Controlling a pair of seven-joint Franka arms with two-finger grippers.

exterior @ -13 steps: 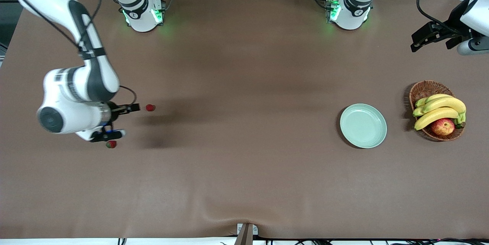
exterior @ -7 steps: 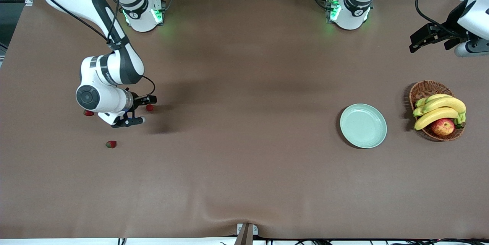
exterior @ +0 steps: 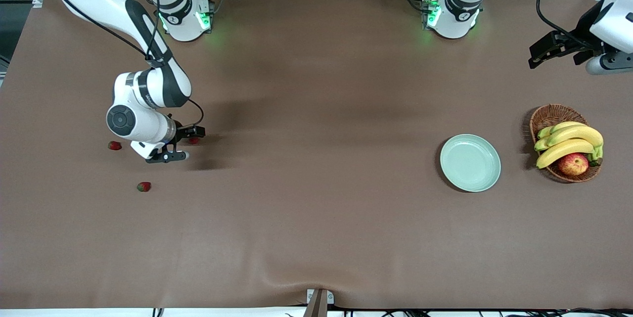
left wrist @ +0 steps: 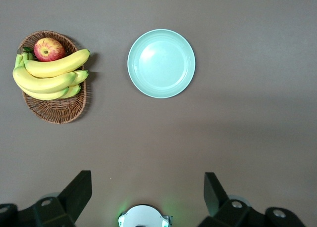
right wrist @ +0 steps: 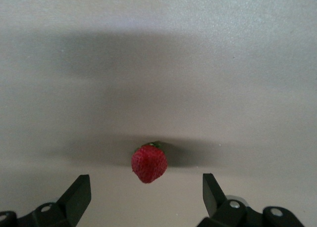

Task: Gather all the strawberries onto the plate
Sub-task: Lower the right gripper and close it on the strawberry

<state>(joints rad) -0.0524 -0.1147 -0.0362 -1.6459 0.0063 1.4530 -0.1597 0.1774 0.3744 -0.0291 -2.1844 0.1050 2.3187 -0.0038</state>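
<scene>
The right gripper (exterior: pixel 184 144) is held open over one strawberry (right wrist: pixel 149 163) — leafy cap pointed away from the fingers. The left gripper (exterior: pixel 556 50) waits, open, well apart from the plate (exterior: pixel 470 162).

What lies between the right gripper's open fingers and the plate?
Front view: one strawberry by the open right gripper, then bare brown table up to the plate.

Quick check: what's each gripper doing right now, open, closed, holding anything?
Right gripper: open, empty, low over a strawberry on the table.
Left gripper: open, empty, waiting up high near the basket.
</scene>
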